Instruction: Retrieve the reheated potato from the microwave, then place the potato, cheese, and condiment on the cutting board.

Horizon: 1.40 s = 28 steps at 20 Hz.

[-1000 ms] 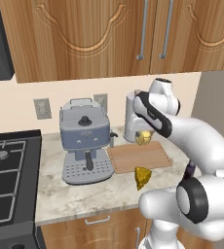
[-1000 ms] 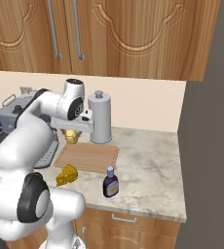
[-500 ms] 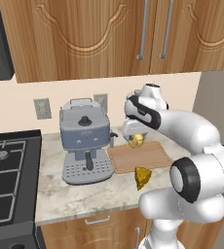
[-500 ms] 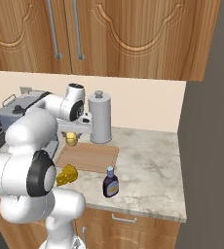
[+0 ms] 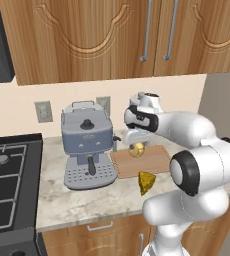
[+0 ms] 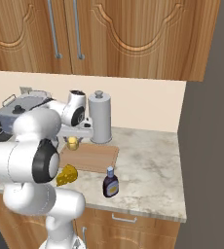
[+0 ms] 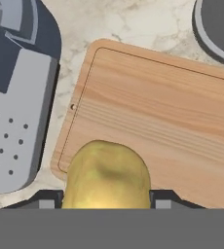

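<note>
Marble desk (image 6: 148, 165) under wooden cabinets is carrying a grey coffee machine (image 5: 87, 145), the cutting board (image 6: 90, 157) and a steel canister (image 6: 100, 117). Above the board's left end the gripper (image 5: 136, 144) is pinching the potato (image 5: 136, 149) between its fingers. Just off the board's front edge the cheese (image 6: 67, 175) is lying, with the condiment bottle (image 6: 110, 182) standing beside it.
</note>
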Available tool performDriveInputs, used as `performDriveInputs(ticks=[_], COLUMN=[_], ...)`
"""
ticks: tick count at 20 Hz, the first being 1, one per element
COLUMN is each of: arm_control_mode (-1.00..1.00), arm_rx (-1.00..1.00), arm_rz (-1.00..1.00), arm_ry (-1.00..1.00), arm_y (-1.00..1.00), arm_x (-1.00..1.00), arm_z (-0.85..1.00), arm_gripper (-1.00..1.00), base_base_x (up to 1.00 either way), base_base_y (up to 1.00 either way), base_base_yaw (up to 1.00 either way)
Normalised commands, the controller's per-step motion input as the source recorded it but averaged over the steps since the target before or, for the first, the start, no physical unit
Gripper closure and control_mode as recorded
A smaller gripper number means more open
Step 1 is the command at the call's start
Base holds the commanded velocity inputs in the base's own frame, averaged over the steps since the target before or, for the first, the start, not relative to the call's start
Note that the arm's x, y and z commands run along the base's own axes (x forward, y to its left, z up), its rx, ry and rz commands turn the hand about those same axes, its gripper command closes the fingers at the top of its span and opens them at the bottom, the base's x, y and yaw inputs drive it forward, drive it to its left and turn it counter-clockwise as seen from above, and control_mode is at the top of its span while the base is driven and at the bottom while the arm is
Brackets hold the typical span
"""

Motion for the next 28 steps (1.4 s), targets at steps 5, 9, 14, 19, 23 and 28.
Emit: performDriveInputs(ticks=[5,9,14,19,23,28], arm_control_mode=[-1.0,-1.0,-1.0,-1.0,-1.0,-1.0], arm_rx=[0.0,0.0,0.0,0.03,0.02,0.01], arm_rz=[0.0,0.0,0.0,0.0,0.04,0.09], arm_ry=[0.0,0.0,0.0,0.03,0.07,0.03], arm_y=[0.13,0.13,0.11,0.07,0.06,0.01], arm_x=[0.38,0.12,0.23,0.25,0.18,0.04], arm_z=[-0.31,-0.36,-0.36,-0.29,-0.26,-0.25], arm_gripper=[1.0,1.0,1.0,1.0,1.0,1.0], base_base_x=[0.0,0.0,0.0,0.0,0.0,0.0], base_base_y=[0.0,0.0,0.0,0.0,0.0,0.0], base_base_yaw=[0.0,0.0,0.0,0.0,0.0,0.0])
